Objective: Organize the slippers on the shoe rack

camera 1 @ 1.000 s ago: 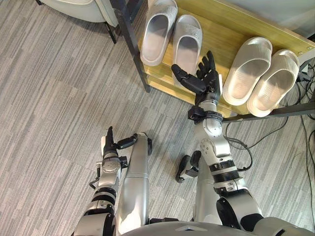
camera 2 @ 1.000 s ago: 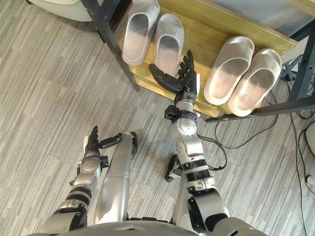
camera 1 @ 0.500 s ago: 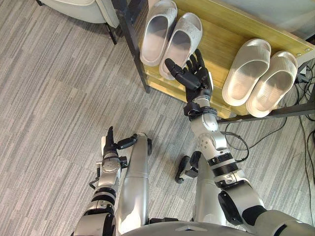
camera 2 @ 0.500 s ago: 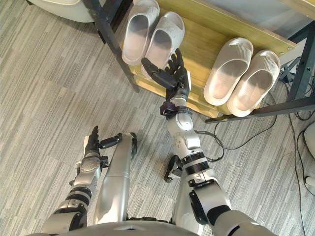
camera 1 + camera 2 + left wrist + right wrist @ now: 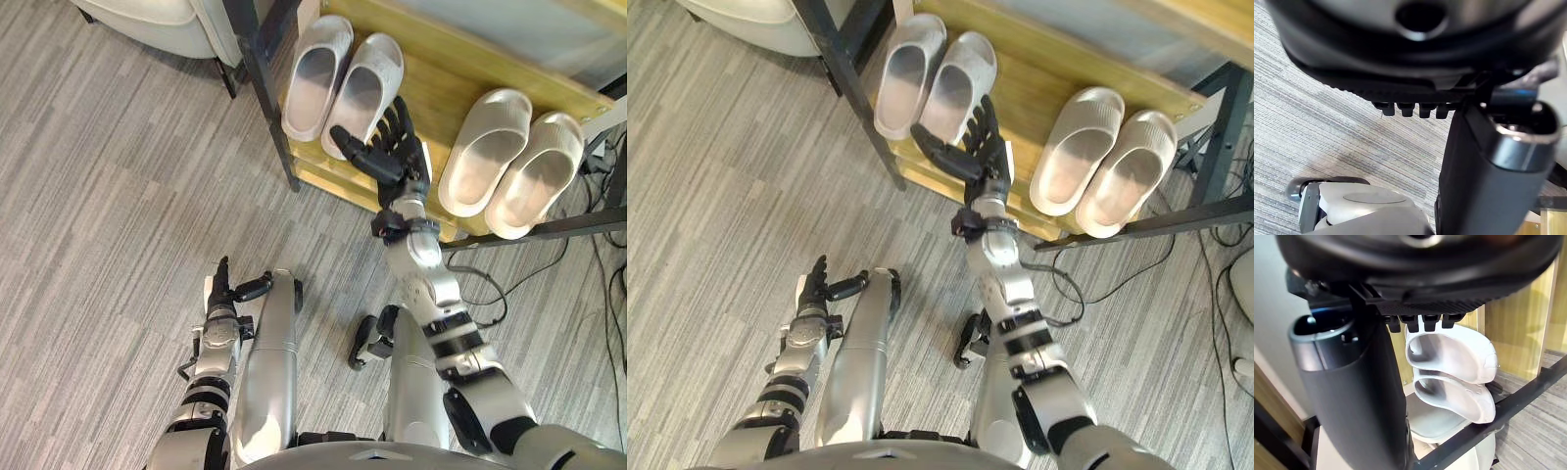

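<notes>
- The shoe rack (image 5: 263, 93) has a black frame and a wooden shelf (image 5: 431, 88).
- Four pale slippers sit on that shelf, in two pairs.
- The left pair of slippers (image 5: 315, 78) is at the left end of the shelf, just beside the black post. The two slippers lie side by side and touch. Their toes point to the far side.
- The right pair of slippers (image 5: 485, 147) is at the right end of the shelf. These two also lie side by side and touch, and their heels reach the near edge of the shelf.
- There is a bare strip of wood between the two pairs.
- The right hand (image 5: 400, 162) is up over this bare strip, just beside the left pair. Its fingers are straight and spread, and the thumb sticks out to the left. It holds nothing.
- The thumb tip lies in front of the heel of the nearer slipper of the left pair. It is not clear if it touches it.
- The left hand (image 5: 217, 294) is low, near the grey striped floor (image 5: 118, 196), well apart from the rack. Its fingers are straight and it holds nothing.
- A white seat (image 5: 147, 10) stands on the floor at the far left, beside the rack.
</notes>
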